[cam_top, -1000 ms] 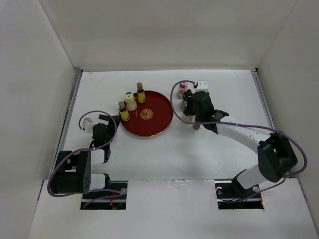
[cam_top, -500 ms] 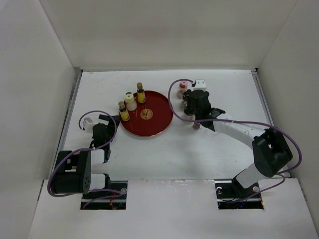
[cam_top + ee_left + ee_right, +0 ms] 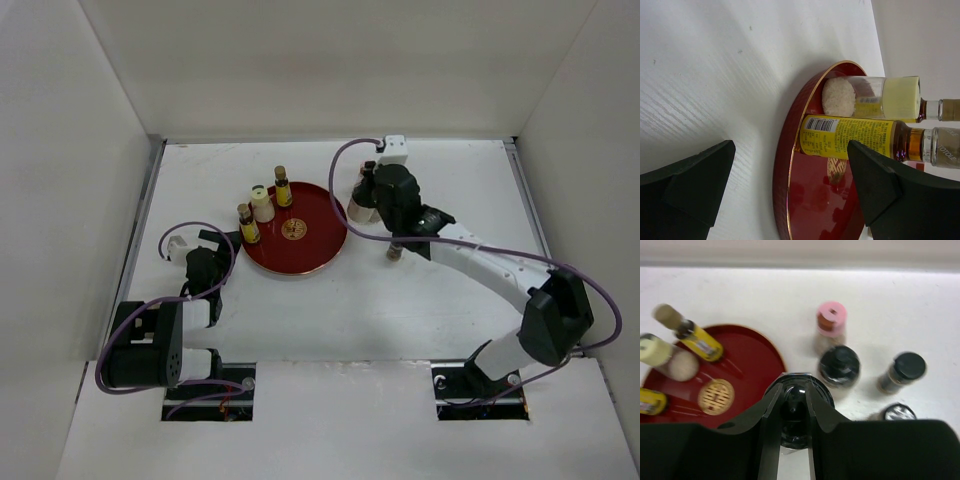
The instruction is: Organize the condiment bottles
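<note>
Clamping of the right gripper [image 3: 795, 392] on a black-capped bottle [image 3: 796, 415] is noted. The bottle is held upright, long axis vertical. The red tray [image 3: 752, 357], bearing three bottles [image 3: 695, 337], lies just left of the jaws, its bare floor nearest. The pink-capped bottle [image 3: 831, 322] and others stand on the white table [image 3: 740, 290]. The left gripper [image 3: 215, 240] is beside the tray's left rim, jaws apart.

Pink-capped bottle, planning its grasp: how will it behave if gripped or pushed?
The pink-capped bottle stands upright and narrow, so a push would probably tip it. Its clear body seems glass: likely slick, breakable. The black-capped bottle nearby could get knocked.
</note>
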Tool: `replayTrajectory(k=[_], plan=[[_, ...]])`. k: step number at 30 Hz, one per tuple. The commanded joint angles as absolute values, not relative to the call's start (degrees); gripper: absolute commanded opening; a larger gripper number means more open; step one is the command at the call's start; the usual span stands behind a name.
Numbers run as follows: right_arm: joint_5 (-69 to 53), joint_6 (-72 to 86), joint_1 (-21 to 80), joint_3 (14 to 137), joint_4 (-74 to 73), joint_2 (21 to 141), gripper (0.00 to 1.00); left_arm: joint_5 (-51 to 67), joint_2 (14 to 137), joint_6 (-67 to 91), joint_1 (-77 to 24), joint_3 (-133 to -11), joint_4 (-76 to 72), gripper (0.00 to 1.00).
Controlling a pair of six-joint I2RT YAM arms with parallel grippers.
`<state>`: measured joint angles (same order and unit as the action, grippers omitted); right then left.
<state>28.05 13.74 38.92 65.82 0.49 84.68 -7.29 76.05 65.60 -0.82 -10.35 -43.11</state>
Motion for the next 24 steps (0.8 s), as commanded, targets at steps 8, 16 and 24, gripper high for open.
replayTrajectory(k=[8, 16, 24], plan=[[22.77, 15.47, 41.09, 84.97, 8.17, 101.67, 0.18, -7.12, 75.94, 65.92, -0.75, -11.69, -45.09, 1.0], [19.34, 16.52, 40.83, 98.6, 7.56, 116.53, 0.18, -6.77, 76.03, 65.92, -0.48, -11.69, -45.09, 1.0], [17.49, 17.75, 40.56, 104.23, 7.38, 123.31, 0.19, -6.59, 76.73, 66.09, -0.48, -11.87, -45.18, 1.0]])
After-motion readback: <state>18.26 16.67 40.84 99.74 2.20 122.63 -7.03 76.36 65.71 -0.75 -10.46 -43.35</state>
